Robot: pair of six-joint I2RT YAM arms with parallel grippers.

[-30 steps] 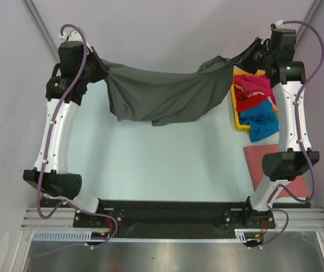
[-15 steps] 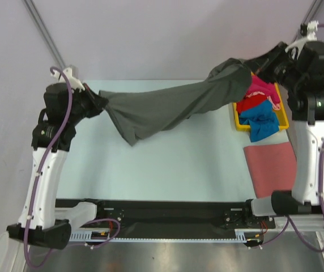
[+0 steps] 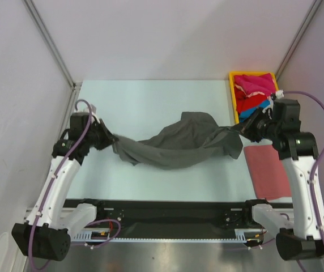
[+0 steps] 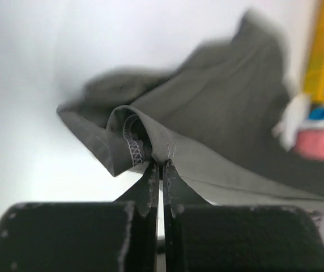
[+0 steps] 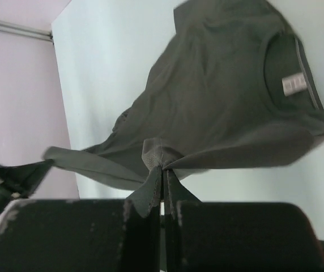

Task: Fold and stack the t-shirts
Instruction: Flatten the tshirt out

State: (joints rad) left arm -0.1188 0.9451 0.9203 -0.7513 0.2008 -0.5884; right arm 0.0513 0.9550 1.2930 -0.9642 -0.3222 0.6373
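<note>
— Where's the dark grey t-shirt (image 3: pixel 179 144)?
— Left of the yellow tray (image 3: pixel 231 99), strung between the left gripper (image 3: pixel 112 139) and the right gripper (image 3: pixel 241 129); its middle seems to sag onto the table (image 3: pixel 150 102).
— Jaws?
— Each pinched tight on its edge.

The large t-shirt (image 3: pixel 173 144) sagged across the middle of the surface (image 3: pixel 150 102), strung between the left tool (image 3: pixel 112 139) and the right tool (image 3: pixel 241 129). Behind the right tool stood a tray (image 3: pixel 251 72) of heaped t-shirts (image 3: pixel 252 93); before it lay a flat t-shirt (image 3: pixel 267 170).
</note>
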